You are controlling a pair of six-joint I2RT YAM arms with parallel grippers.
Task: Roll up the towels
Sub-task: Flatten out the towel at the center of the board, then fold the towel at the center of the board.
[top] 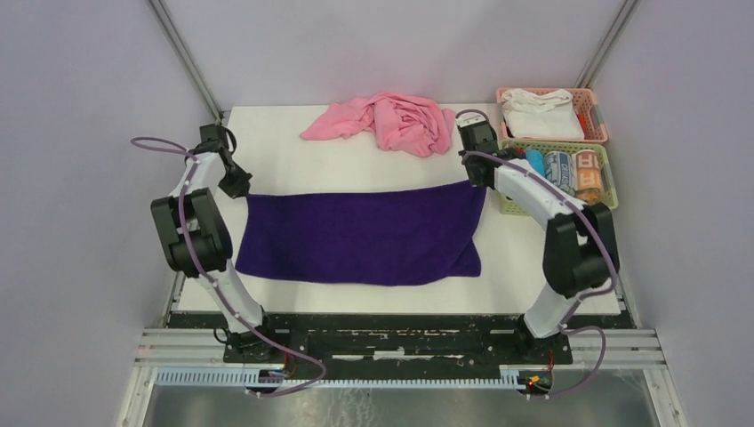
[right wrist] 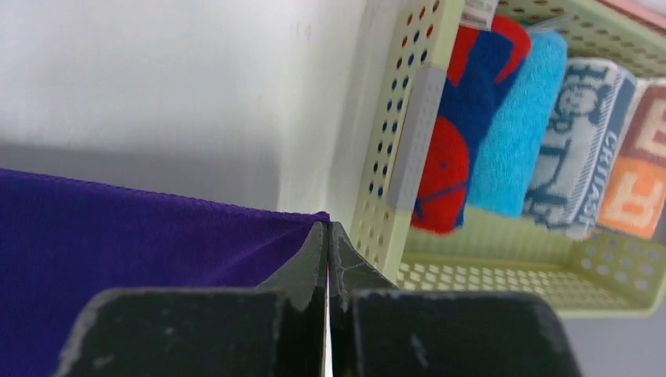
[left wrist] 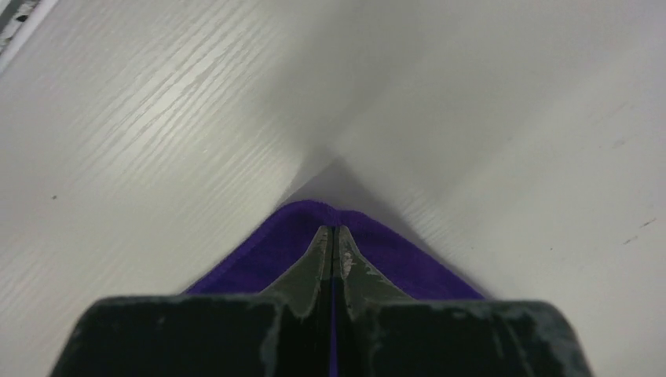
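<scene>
A deep purple towel [top: 356, 236] is held up by its far edge over the middle of the white table [top: 284, 156]. My left gripper [top: 238, 187] is at its far left corner, shut on the cloth. In the left wrist view the fingertips [left wrist: 322, 239] pinch the purple corner [left wrist: 259, 259] just above the table, with purple showing between the pads. My right gripper [top: 477, 174] is at the far right corner. There the closed gripper [right wrist: 327, 226] meets the towel's taut edge [right wrist: 157, 243] at its tip.
A crumpled pink cloth [top: 391, 120] lies at the back of the table. At the right stand a pink basket [top: 509, 92] holding a white cloth [top: 538, 116] and a green basket [top: 511, 206] of rolled towels [right wrist: 518, 126], whose wall [right wrist: 393, 133] is close beside my right gripper.
</scene>
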